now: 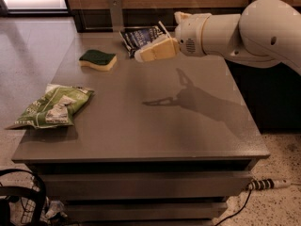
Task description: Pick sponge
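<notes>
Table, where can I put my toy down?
The table is bare across its middle, front and right, past the green bag. The back is crowded: sponge, dark packet, and the tool hovering by the packet.

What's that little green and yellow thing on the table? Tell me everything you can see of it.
It is a sponge: a dark green scouring top over pale yellow foam, with wavy sides. It lies flat, green side up, toward the far left of the table, and only the tabletop touches it. The gripper hovers to its right, apart from it.
</notes>
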`<action>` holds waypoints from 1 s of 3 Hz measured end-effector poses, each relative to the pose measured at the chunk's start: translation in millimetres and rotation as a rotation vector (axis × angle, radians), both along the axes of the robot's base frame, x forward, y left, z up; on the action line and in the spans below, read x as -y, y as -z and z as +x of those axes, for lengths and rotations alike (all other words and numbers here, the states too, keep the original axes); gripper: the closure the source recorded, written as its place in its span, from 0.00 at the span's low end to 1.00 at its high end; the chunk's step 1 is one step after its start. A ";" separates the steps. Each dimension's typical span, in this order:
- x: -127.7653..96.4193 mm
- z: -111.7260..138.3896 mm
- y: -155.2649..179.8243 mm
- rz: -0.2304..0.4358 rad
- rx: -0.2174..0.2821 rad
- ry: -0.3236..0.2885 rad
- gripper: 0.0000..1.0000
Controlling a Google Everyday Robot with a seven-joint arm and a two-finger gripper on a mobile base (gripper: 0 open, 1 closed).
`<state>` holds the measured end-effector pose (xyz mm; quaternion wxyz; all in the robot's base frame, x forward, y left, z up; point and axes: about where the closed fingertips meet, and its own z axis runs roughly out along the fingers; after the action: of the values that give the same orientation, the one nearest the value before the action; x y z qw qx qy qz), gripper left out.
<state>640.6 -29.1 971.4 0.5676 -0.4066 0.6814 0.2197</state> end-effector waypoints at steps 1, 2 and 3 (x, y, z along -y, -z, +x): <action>-34.2 24.8 15.0 0.024 0.015 -0.002 0.00; -72.0 51.8 34.7 0.062 0.026 -0.002 0.00; -100.5 67.1 51.7 0.068 0.022 -0.011 0.00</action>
<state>707.7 71.4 919.7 0.5872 -0.3932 0.6650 0.2417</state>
